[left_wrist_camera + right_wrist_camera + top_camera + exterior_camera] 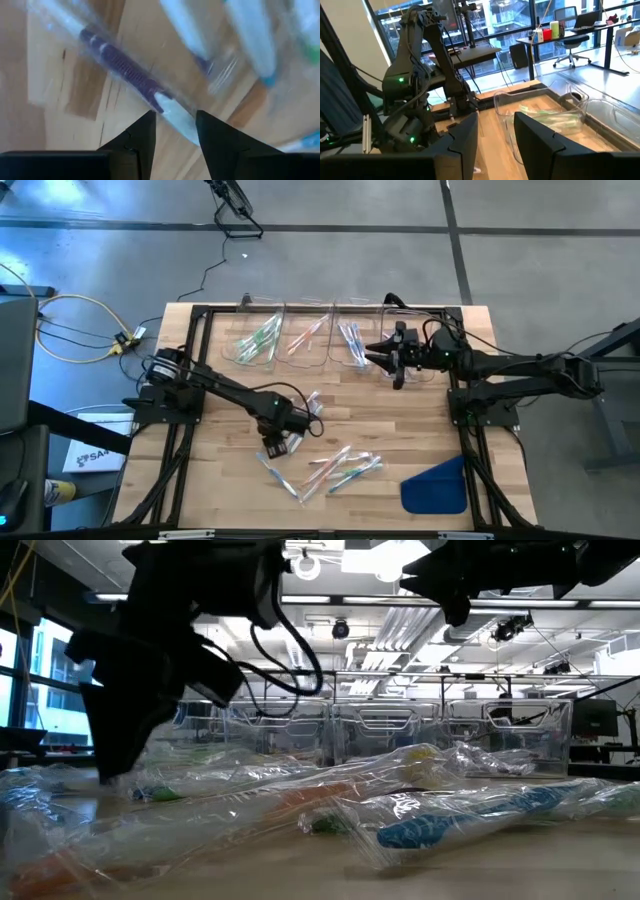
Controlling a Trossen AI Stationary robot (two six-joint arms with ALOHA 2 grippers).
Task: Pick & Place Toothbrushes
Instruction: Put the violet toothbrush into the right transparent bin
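Above the tabletop (420,430), left hand (175,132), fingers narrowly apart, straddles a purple toothbrush (120,65) for pickup; right hand (495,135), empty and narrowly parted, waits over the bins (300,330).

Robotics laboratory in a large open industrial hall. A wooden tabletop (400,450) in a black metal frame (190,360) stands on a polished grey concrete floor (330,260) with loose yellow cables (75,330). Exposed ceiling ducts and strip lights (400,610) run overhead; tall glazed walls (485,20), office desks (580,32) and a swivel chair (565,55) lie beyond.
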